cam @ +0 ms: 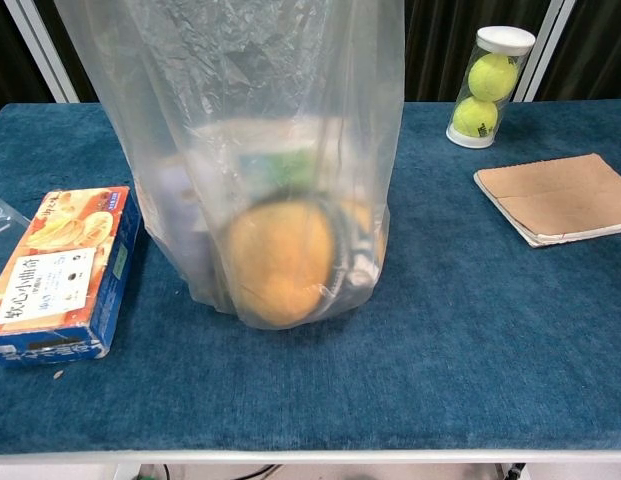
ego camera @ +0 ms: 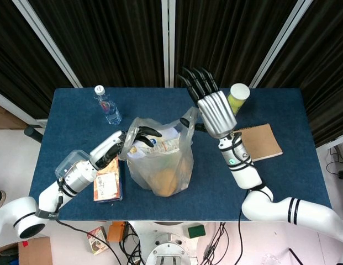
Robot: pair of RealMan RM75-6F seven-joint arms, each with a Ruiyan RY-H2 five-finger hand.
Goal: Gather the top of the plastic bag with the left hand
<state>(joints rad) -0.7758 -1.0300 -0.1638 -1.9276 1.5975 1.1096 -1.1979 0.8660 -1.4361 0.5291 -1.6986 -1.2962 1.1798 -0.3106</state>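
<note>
Left hand (ego camera: 128,141) curled over plastic bag (ego camera: 160,160) rim, its left edge | right hand (ego camera: 214,110) spread, empty, at bag's far-right handle | bag upright mid-surface | left hand nearer the mouth

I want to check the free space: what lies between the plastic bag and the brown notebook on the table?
In the chest view, only bare blue table lies between the plastic bag and the notebook. In the head view, the right arm hangs over that stretch.

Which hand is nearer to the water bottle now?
Left. The left hand is at the plastic bag's rim, just below-right of the water bottle; the right hand is beyond the bag.
</note>
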